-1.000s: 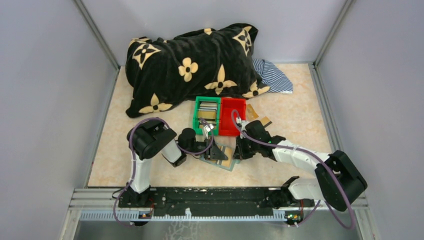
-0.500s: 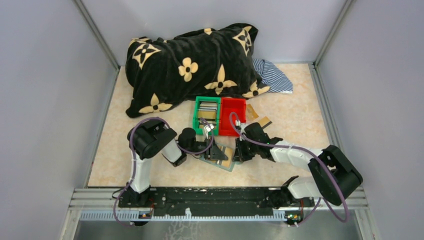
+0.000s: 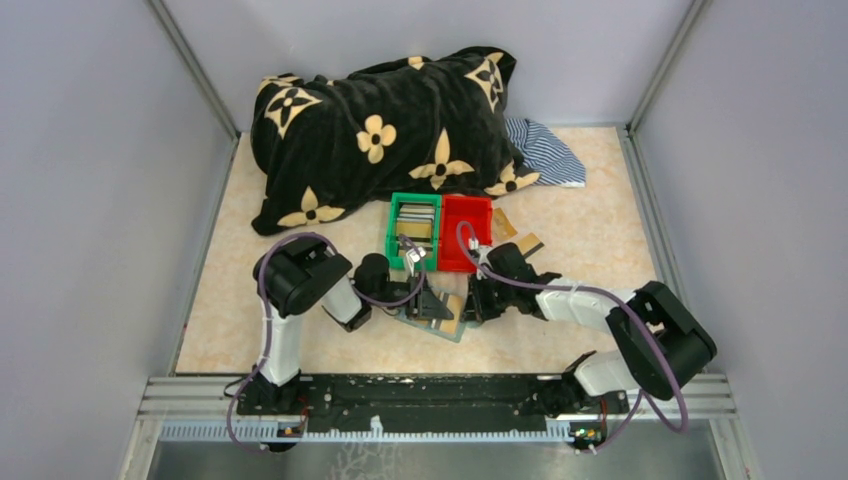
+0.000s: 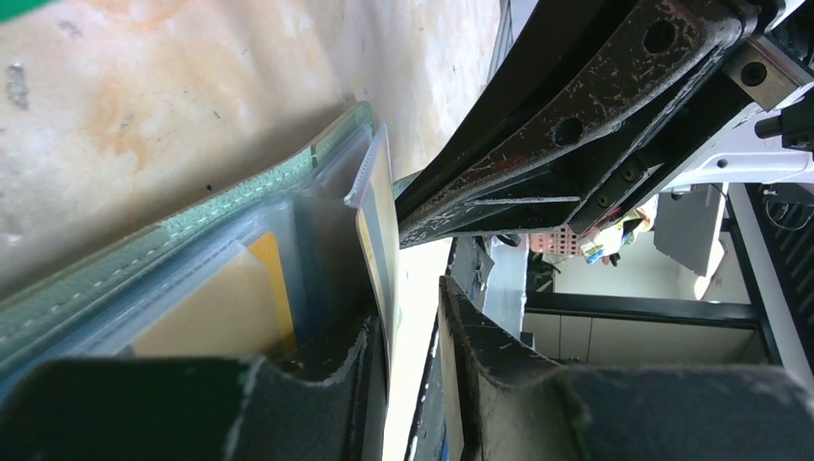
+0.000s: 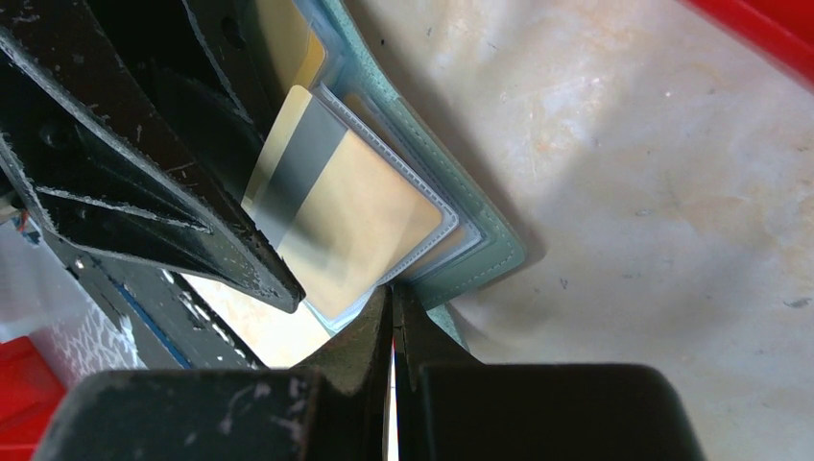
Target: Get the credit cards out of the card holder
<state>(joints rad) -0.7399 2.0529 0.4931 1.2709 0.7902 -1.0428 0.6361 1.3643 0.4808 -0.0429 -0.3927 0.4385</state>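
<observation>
The grey-green card holder (image 3: 447,320) lies open on the table between my two grippers, its see-through pockets fanned out. In the right wrist view a gold credit card (image 5: 355,216) with a grey stripe sits in a clear pocket. My right gripper (image 5: 392,293) is shut, its tips pinching that pocket's lower corner. My left gripper (image 4: 411,307) stands partly open. An upright pocket leaf holding a card (image 4: 379,216) leans on its left finger, with a gap to the other finger. Another gold card (image 4: 221,307) shows in a lower pocket.
Just behind the holder stand a green bin (image 3: 392,228) holding cards and a red bin (image 3: 465,240). Loose cards (image 3: 522,241) lie right of the red bin. A black flowered blanket (image 3: 385,130) and a striped cloth (image 3: 548,152) fill the back.
The right arm's elbow has swung left and slightly back while its gripper stays at the holder. The left arm and the holder have not moved.
</observation>
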